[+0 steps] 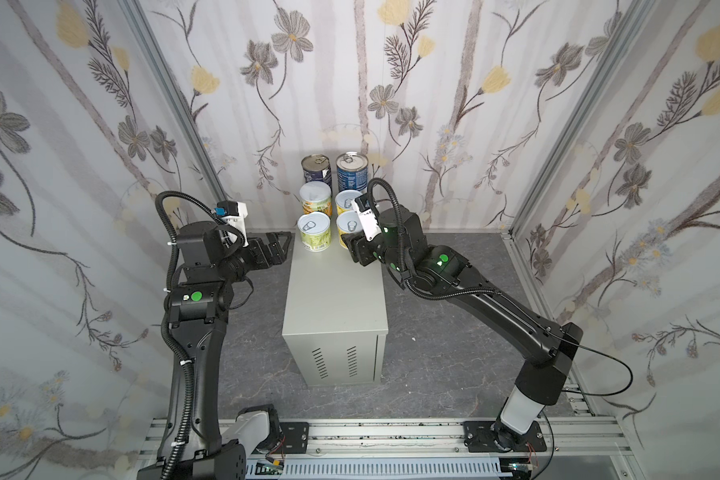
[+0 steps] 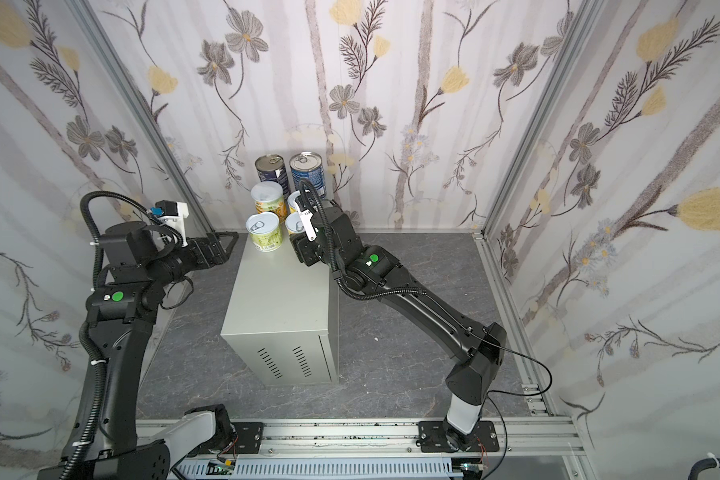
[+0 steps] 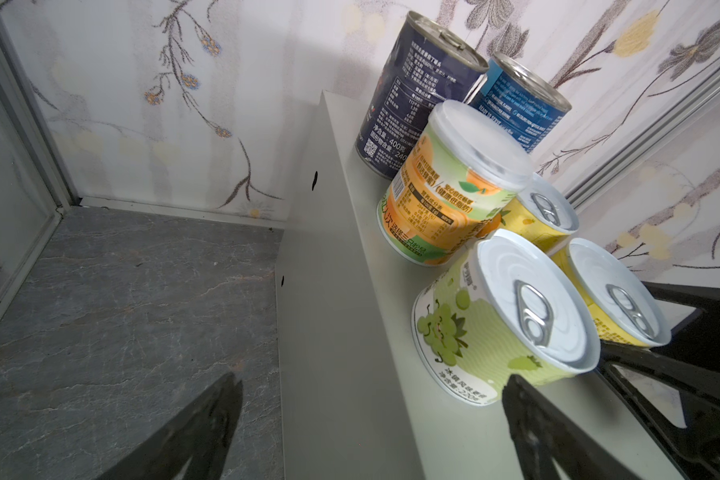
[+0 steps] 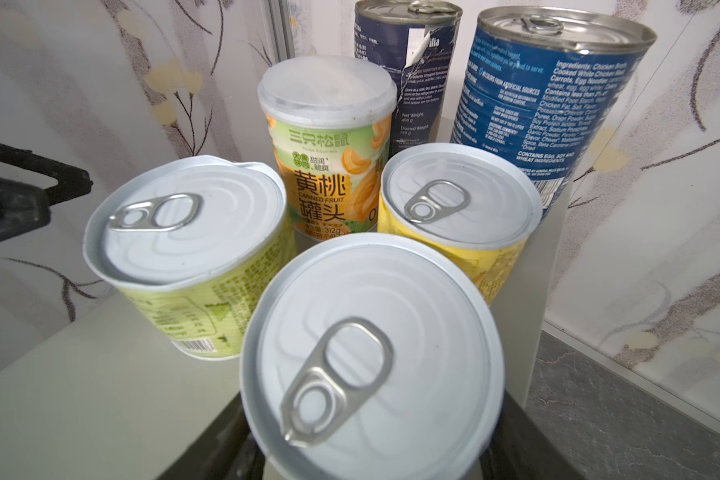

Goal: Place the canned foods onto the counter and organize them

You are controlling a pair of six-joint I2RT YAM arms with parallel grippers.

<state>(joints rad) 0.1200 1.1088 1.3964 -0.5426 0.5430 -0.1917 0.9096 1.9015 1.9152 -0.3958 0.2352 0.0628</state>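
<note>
All six canned foods are up on the counter [image 1: 333, 291], bunched in two columns at its far end: the tall blue tins [image 1: 352, 170] at the back and the short ones in front. The right gripper [image 1: 350, 245] is clamped on the front yellow can [image 4: 371, 357], one jaw on either side of its wall. I can't tell from these angles if its base is sitting flat. The left gripper [image 1: 281, 248] is spread wide and empty, just beside the green can [image 1: 314, 232].

Handling-wise, I'd guess these are rigid and fairly hefty if full, with slick printed walls — so squeeze mid-wall across the widest part, not the rim or pull tab. The neighbours are nearly touching, so there's little finger room.
</note>
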